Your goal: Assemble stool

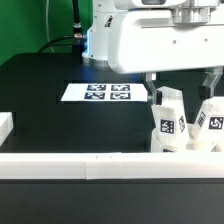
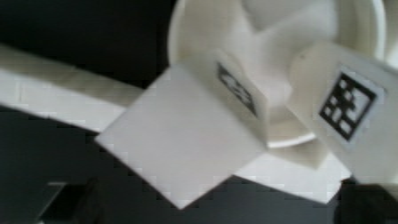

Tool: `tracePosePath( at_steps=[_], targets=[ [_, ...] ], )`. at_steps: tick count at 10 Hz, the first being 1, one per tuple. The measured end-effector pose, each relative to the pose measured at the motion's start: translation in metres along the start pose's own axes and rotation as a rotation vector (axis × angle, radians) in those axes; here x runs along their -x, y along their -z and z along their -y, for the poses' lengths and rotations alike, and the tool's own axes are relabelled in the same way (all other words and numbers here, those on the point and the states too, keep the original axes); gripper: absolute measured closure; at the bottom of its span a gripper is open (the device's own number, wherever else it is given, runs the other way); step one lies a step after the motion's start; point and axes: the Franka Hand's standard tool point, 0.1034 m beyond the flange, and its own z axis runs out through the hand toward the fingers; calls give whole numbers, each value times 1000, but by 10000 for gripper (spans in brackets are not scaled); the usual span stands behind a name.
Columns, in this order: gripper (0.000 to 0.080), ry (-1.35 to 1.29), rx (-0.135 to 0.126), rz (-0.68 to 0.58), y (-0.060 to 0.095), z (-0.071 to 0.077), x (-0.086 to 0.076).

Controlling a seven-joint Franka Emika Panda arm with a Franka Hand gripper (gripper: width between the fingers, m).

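Note:
The stool is upside down at the exterior view's right, against the front rail. Two white legs (image 1: 167,120) (image 1: 211,120) with black-and-white tags stick up from it. My gripper (image 1: 183,84) hangs right over them, open, fingers (image 1: 152,84) spread narrower than the pair and gripping nothing. In the wrist view the round seat (image 2: 222,25) lies below the camera. One tagged leg (image 2: 199,135) rises toward me and another leg (image 2: 349,102) stands beside it. The gripper (image 2: 214,208) shows only as dark shapes at the picture's edge.
The marker board (image 1: 108,93) lies flat on the black table behind the stool. A long white rail (image 1: 90,165) runs along the table's front edge and shows in the wrist view as a rail (image 2: 54,95) too. A short white block (image 1: 5,125) sits at the exterior view's left.

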Motion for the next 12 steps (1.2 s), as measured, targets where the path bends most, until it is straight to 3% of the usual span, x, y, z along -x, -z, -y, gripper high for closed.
tracePosePath(
  at_steps=[4,7,10,12],
  targets=[
    [150,338,12,18,-4,-2,2],
    [150,428,36,27,-12,-2,8],
    [150,383,33,39,-23,0,13],
    [418,360,37,39,-22,1,11]
  ],
)
